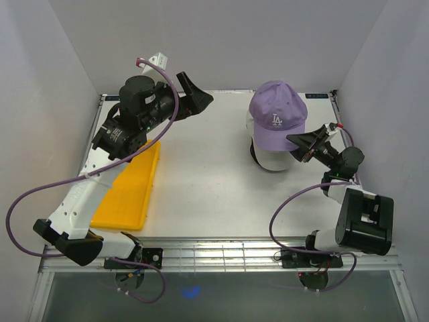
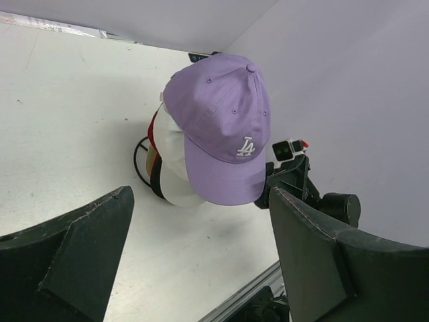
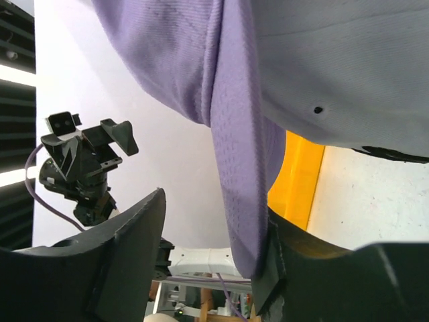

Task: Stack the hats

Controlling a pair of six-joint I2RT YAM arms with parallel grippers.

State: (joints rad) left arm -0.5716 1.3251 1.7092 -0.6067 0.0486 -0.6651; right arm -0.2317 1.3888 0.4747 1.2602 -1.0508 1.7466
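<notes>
at the far right of the table (image 1: 201,174), the lavender cap (image 1: 278,113) sat on top of the pile, its white la lettering facing the near edge and its brim pointing toward the near right. under it the white cap (image 2: 175,171) showed. in the left wrist view, thin edges of a red cap (image 2: 153,131) and a black cap (image 2: 155,182) peeked out at the pile's left side, with a black wire loop (image 2: 135,161) on the table beside them. the right arm was folded tight at its elbow by the table's right edge, forearm angled away from the base, so that the right gripper (image 1: 303,146) met the lavender brim. its fingers (image 3: 120,255) stood apart. the brim hung between them, close against one finger and clear of the other, so nothing was clamped. the left arm rose from its base across the yellow tray (image 1: 131,191). the left gripper (image 1: 196,94) hovered high at the far left, turned toward the caps, jaws spread wide and empty, well apart from the pile.
</notes>
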